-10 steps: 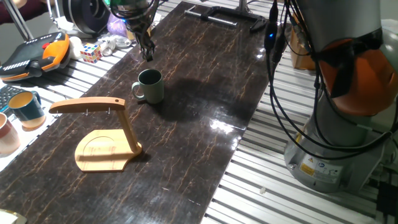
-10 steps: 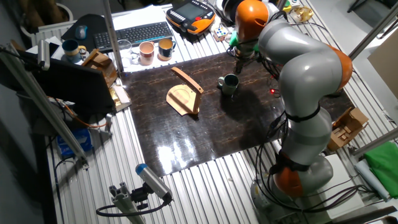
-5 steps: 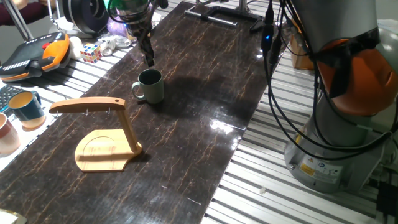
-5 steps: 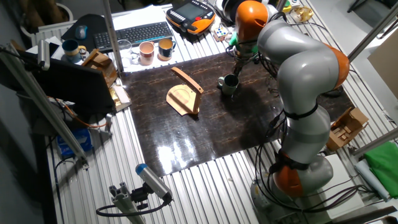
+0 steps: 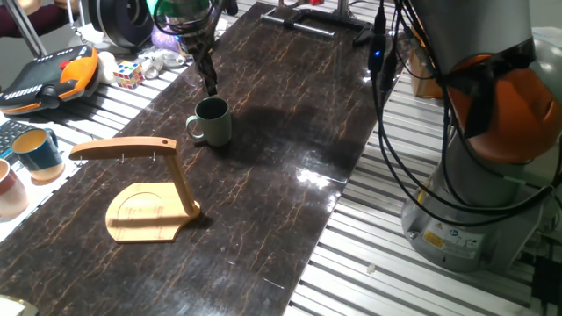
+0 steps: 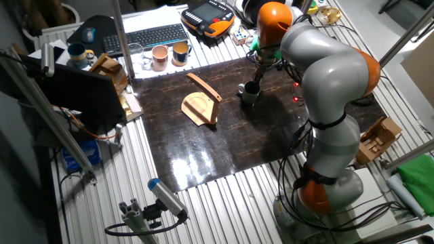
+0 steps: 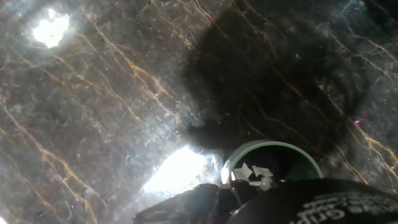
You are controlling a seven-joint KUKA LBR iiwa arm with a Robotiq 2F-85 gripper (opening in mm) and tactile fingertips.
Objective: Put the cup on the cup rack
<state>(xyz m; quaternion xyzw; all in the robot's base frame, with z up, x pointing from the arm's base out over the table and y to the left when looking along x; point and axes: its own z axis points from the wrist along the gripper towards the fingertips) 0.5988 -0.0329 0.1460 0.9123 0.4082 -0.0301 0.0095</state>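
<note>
Cup (image 5: 212, 120) upright on dark marbled table (image 5: 290, 132), handle toward cup rack (image 5: 147, 190), which stands near it, apart. Gripper (image 5: 209, 85) hangs just above cup's far rim, fingers pointing down, nothing held; gap between fingers too small to judge. Hand view: green rim (image 7: 273, 162) at lower edge, partly behind hand body. Teal cup (image 5: 37, 151) off table edge, on slatted bench.
</note>
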